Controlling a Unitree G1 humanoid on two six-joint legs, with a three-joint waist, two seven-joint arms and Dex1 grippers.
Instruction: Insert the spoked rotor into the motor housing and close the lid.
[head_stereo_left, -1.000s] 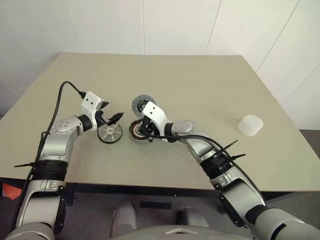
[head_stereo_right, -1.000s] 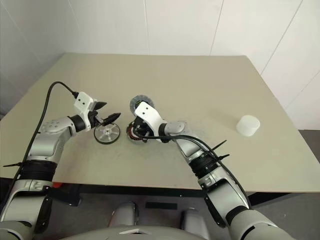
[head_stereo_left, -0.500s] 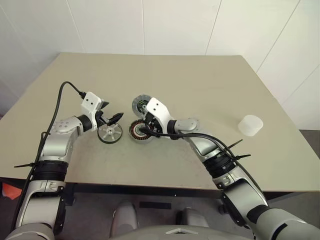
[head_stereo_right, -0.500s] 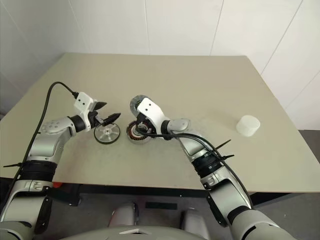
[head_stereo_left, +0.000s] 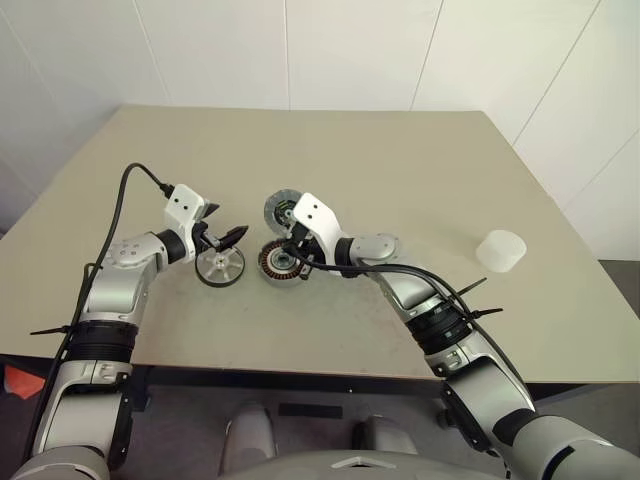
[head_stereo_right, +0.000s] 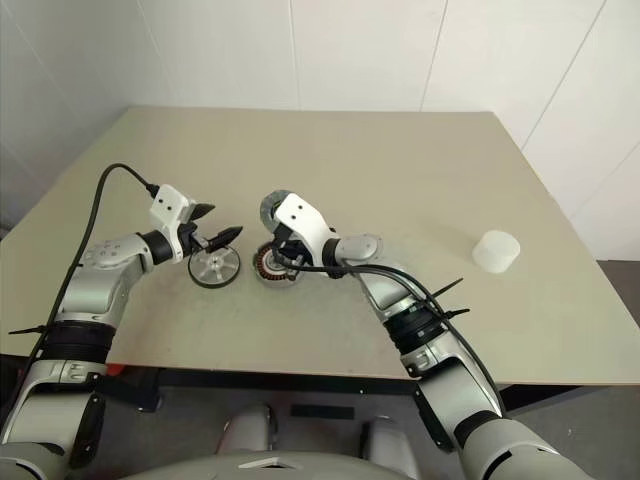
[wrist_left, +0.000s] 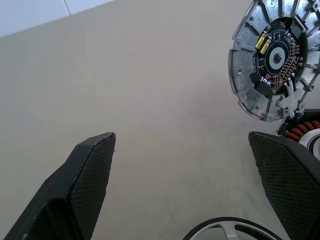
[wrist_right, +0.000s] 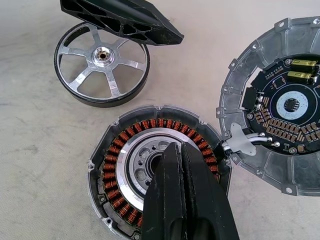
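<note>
The spoked rotor (head_stereo_left: 220, 267) lies flat on the table, a dark ring with silver spokes (wrist_right: 102, 65). Just to its right sits the motor housing (head_stereo_left: 278, 264), copper windings (wrist_right: 111, 167) ringing a silver centre. The lid (head_stereo_left: 281, 210) lies behind the housing, touching its rim, circuit side up (wrist_right: 280, 107) (wrist_left: 272, 55). My right gripper (wrist_right: 175, 149) is shut with nothing between its fingers, its tips over the housing's centre (head_stereo_left: 292, 262). My left gripper (head_stereo_left: 222, 226) hangs open just above the rotor's far edge (wrist_left: 182, 142), holding nothing.
A translucent white cup (head_stereo_left: 500, 250) stands alone far to the right on the beige table (head_stereo_left: 400, 160). The table's front edge (head_stereo_left: 330, 372) runs well below the parts. A black cable (head_stereo_left: 125, 190) loops up from the left wrist.
My right gripper's fingers have closed together over the housing. The left arm and the three parts have not moved.
</note>
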